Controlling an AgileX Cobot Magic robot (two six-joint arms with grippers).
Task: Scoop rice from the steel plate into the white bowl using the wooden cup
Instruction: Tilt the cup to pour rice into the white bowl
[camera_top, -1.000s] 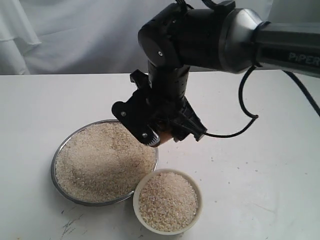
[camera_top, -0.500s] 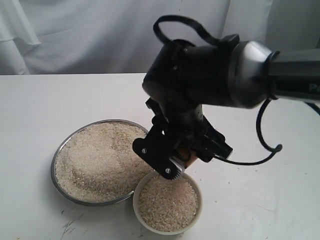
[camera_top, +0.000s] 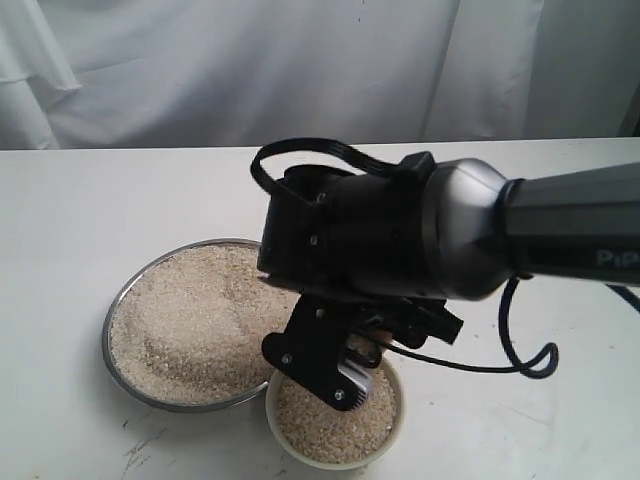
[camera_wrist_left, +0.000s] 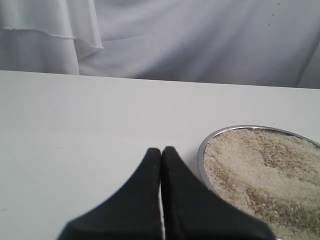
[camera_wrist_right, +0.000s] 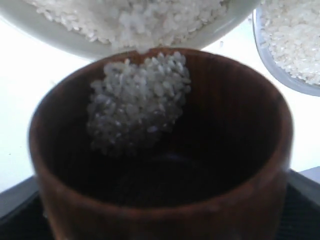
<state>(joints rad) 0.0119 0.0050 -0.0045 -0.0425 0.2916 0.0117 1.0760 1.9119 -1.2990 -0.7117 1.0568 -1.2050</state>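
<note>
In the exterior view my right gripper (camera_top: 348, 368) hangs tipped just over the white bowl (camera_top: 399, 418), shut on the wooden cup (camera_top: 363, 346), most of which the wrist hides. The right wrist view looks into the tilted wooden cup (camera_wrist_right: 165, 220). A clump of rice (camera_wrist_right: 137, 100) slides over its far lip toward the white bowl (camera_wrist_right: 50, 31), which holds rice (camera_top: 330, 425). The steel plate (camera_top: 106, 345) left of the bowl carries a broad heap of rice (camera_top: 200, 320). My left gripper (camera_wrist_left: 161, 151) is shut on nothing, well above the table beside the steel plate (camera_wrist_left: 200, 156).
A black cable (camera_top: 520, 350) loops from the right wrist back up to the arm. A white cloth (camera_top: 200, 70) hangs behind the table. The plate and the bowl nearly touch.
My right arm has come down and forward from the plate's edge to the bowl. Its wrist has rolled over, tipping the cup so that rice runs out.
</note>
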